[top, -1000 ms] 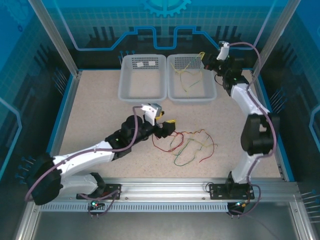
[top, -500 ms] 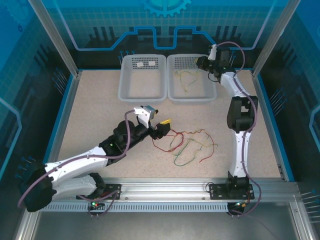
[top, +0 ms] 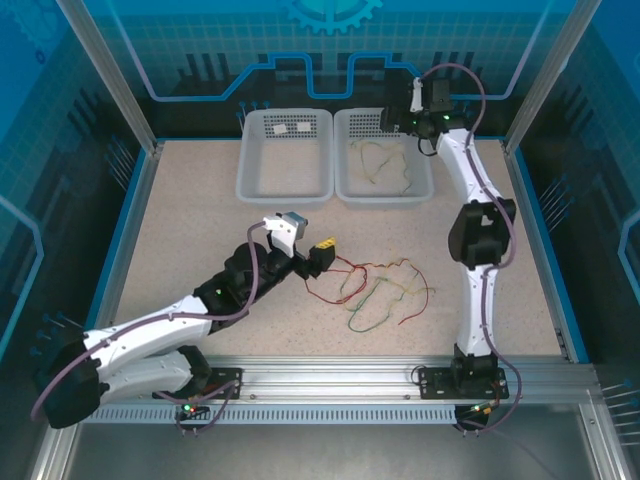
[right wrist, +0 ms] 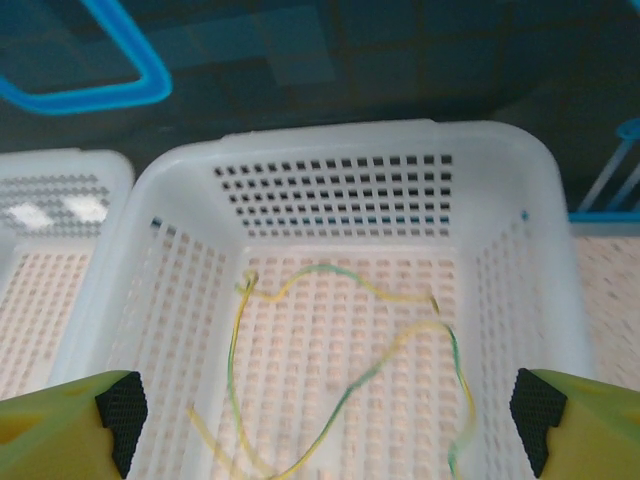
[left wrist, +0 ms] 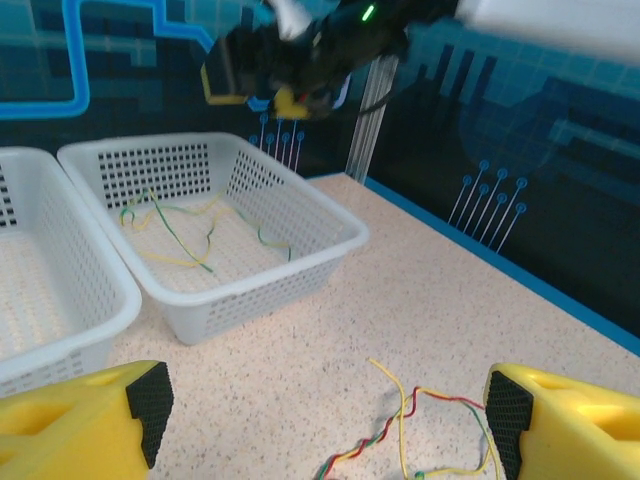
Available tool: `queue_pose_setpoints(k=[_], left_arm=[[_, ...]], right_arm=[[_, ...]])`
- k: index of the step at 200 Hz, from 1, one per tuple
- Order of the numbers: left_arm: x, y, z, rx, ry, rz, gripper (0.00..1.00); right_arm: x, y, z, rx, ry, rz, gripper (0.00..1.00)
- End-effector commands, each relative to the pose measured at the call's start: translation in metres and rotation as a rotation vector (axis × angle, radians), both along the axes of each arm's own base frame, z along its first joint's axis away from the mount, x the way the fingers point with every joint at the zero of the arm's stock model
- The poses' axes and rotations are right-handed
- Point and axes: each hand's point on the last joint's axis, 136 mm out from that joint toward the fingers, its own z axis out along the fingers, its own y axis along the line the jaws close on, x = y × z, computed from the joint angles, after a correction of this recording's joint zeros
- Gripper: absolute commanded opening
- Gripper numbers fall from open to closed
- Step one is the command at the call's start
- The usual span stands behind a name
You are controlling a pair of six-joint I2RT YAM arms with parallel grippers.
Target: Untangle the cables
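Note:
A tangle of red, pale yellow and green cables [top: 378, 290] lies on the table in front of the baskets. My left gripper [top: 322, 256] is open just left of it, and a twisted strand of the cables [left wrist: 440, 420] lies on the table between its yellow fingers [left wrist: 70, 430], untouched. My right gripper [top: 400, 120] hangs open over the right basket [top: 385, 195], holding nothing. Yellow and green cables [right wrist: 340, 380] lie loose on that basket's floor, below its open jaws. From the left wrist these basket cables [left wrist: 180, 225] show too.
A second white basket [top: 283, 194] stands left of the right one, with small white items at its back. Both baskets sit at the far side of the speckled table [top: 190, 220]. Blue walls and metal posts ring the table. The right arm [left wrist: 300, 50] hangs above the right basket.
My right gripper has come down lower above the right basket, now open over the yellow-green cables lying inside. My left gripper has drawn back slightly left.

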Motion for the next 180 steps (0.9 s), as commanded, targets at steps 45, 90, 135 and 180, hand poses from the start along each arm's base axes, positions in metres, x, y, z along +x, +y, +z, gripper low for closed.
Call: queue_pose_setpoints(k=[45, 90, 135, 180], left_arm=[[0.022, -0.033, -0.056, 0.069, 0.241, -0.084, 0.78], [0.023, -0.068, -0.102, 0.14, 0.409, -0.201, 0.76], [0.018, -0.088, -0.13, 0.22, 0.481, -0.235, 0.75], [0.018, -0.084, -0.13, 0.259, 0.47, -0.188, 0.75]], right_arm=[[-0.208, 0.039, 0.018, 0.178, -0.151, 0.207, 0.88], [-0.303, 0.028, -0.084, 0.125, 0.217, 0.188, 0.72], [-0.343, -0.001, -0.129, 0.105, 0.434, 0.078, 0.67], [-0.35, -0.014, -0.162, 0.093, 0.604, 0.056, 0.66]])
